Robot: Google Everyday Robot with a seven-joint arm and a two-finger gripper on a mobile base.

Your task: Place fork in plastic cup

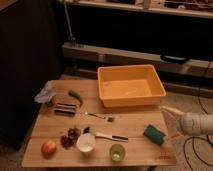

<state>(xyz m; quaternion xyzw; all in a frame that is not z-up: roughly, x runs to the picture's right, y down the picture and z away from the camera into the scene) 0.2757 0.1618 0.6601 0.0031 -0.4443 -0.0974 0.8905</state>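
The fork [98,116] lies flat on the wooden table [135,125], just left of centre and in front of the orange bin. The light-green plastic cup [117,152] stands upright near the table's front edge, below and right of the fork. My gripper [169,123] is at the table's right edge, beside the green sponge [155,134], far from the fork and the cup. Its fingers are spread and hold nothing. The white arm [197,123] runs off to the right.
An orange bin [131,85] stands at the back right. A white cup [86,142] and a white-and-black utensil [107,135] lie left of the green cup. An apple [48,147], grapes [71,136], a green pepper [75,96], a dark bar [65,109] and a crumpled bag [46,93] fill the left side.
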